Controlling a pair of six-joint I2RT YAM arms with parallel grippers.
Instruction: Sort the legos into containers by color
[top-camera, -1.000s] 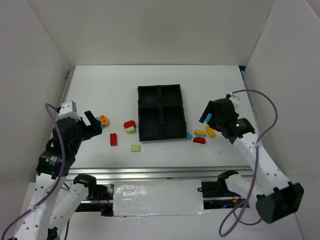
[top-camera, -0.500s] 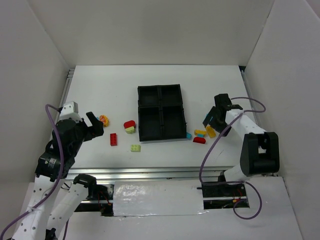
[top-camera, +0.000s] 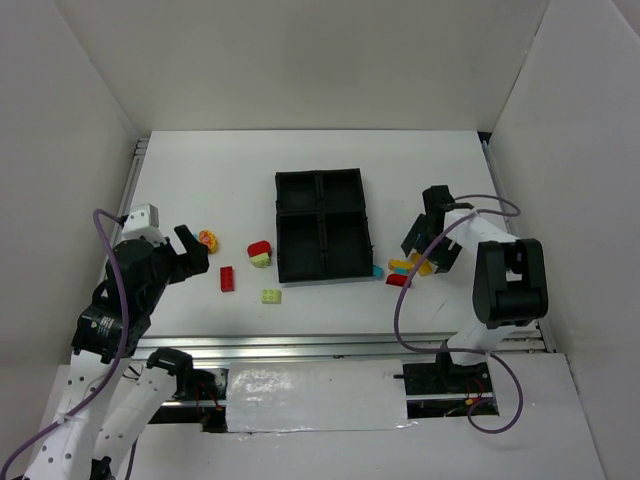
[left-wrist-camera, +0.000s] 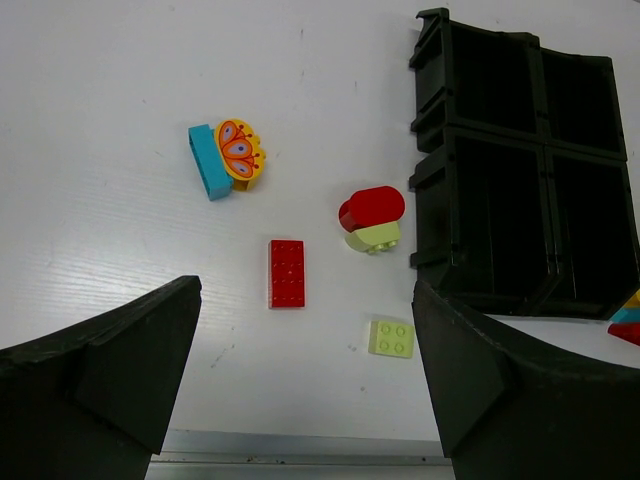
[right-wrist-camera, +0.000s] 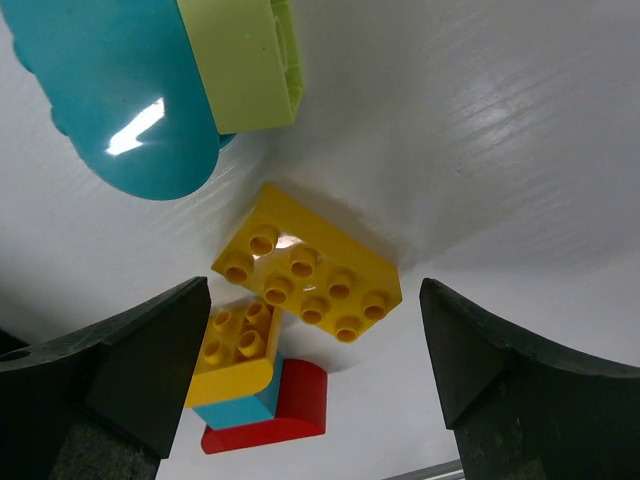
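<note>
Yellow plastic sits in the middle of our right wrist view: a yellow brick (right-wrist-camera: 310, 275) lies studs-up on the table between the spread, empty jaws of the right gripper (top-camera: 414, 240). It is just right of the tray (top-camera: 318, 177), none of whose four compartments shows a brick. We judge the grasp risky, since a small stack (right-wrist-camera: 245, 380) of yellow, cyan and red appears to touch that brick's corner. Closing here could drag the stack along and put mixed colours into one compartment. The left gripper (top-camera: 190, 250) hovers released and empty over its own group, where a red piece (left-wrist-camera: 371, 208) sits joined to a lime brick (left-wrist-camera: 374, 238), the same hazard. Only the right wrist view shows a large cyan piece (right-wrist-camera: 120, 90) against a lime piece (right-wrist-camera: 250, 55). Only the overhead view shows how near the tray is, which that wrist camera misses altogether.
</note>
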